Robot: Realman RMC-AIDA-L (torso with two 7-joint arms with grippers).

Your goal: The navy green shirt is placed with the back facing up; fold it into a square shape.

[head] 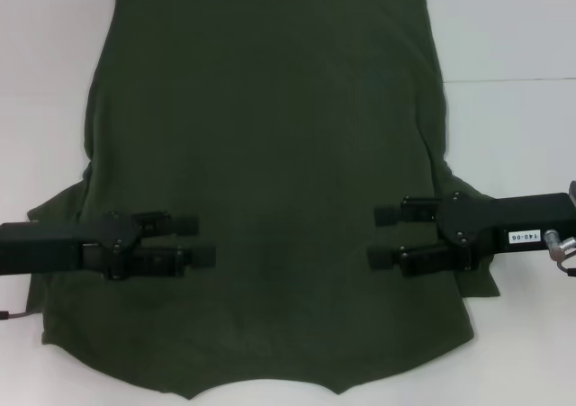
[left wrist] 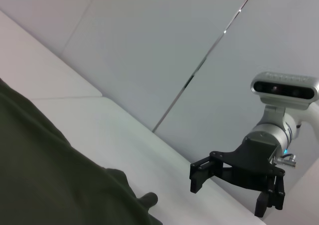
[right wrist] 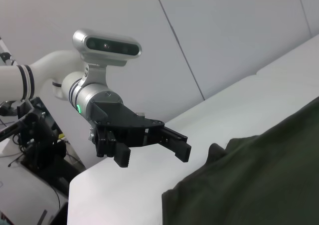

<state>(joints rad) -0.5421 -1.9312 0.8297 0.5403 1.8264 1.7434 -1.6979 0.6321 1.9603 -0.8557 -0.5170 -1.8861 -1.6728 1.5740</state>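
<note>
The navy green shirt (head: 270, 154) lies flat on the white table (head: 513, 28), hem at the far side and neckline at the near edge. My left gripper (head: 205, 241) hovers over its left side near the sleeve, fingers open and pointing inward. My right gripper (head: 373, 236) mirrors it over the right side, also open, with nothing between its fingers. The left wrist view shows the shirt (left wrist: 50, 175) and the right gripper (left wrist: 228, 197) farther off. The right wrist view shows the shirt (right wrist: 259, 175) and the left gripper (right wrist: 152, 157).
A short sleeve sticks out on each side, left sleeve (head: 54, 212) and right sleeve (head: 477, 280). Bare table surface runs to the right of the shirt, with a seam line (head: 513, 80) across it. Equipment and cables (right wrist: 30, 145) stand beyond the table's left end.
</note>
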